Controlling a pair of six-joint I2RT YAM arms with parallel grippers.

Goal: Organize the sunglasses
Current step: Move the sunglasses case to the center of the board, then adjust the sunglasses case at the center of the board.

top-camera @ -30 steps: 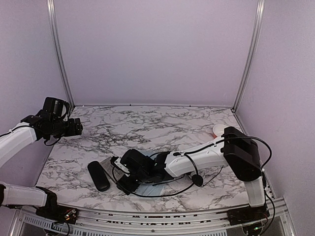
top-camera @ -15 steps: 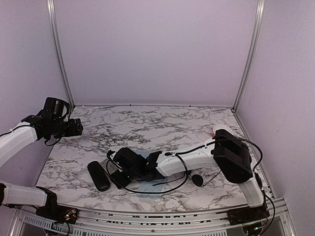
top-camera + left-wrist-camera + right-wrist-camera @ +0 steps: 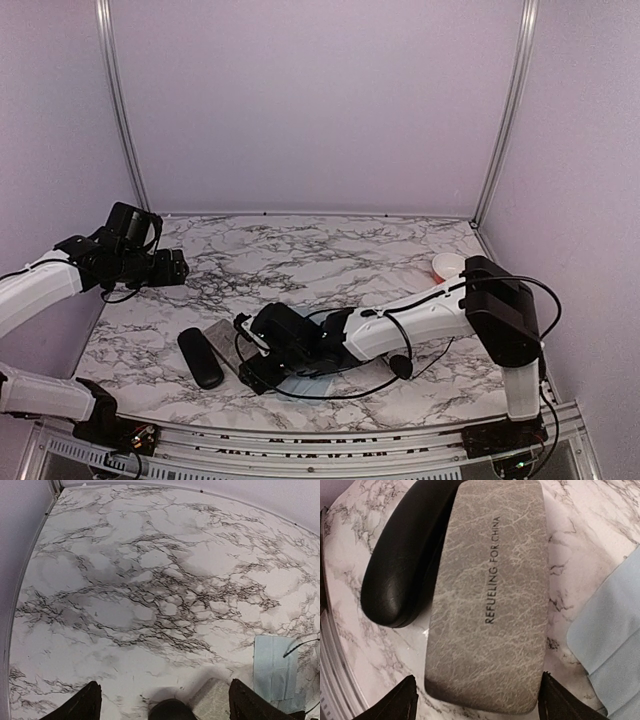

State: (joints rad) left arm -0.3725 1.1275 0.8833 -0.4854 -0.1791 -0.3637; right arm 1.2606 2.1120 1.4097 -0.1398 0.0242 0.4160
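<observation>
From above, the right gripper (image 3: 252, 372) hangs just right of the grey case (image 3: 222, 340), and the sunglasses (image 3: 400, 367), a dark lens on thin wire, lie well right of that case under the right forearm; the left gripper (image 3: 175, 268) is held well behind it. In the left wrist view, that gripper (image 3: 165, 684) has its fingers spread wide, with the case's corner (image 3: 212, 700) low between them. In the right wrist view, the gripper (image 3: 475, 680) is spread above the case (image 3: 492, 595), with the black case (image 3: 405, 565) touching its left side and the blue cloth (image 3: 610, 630) just right.
</observation>
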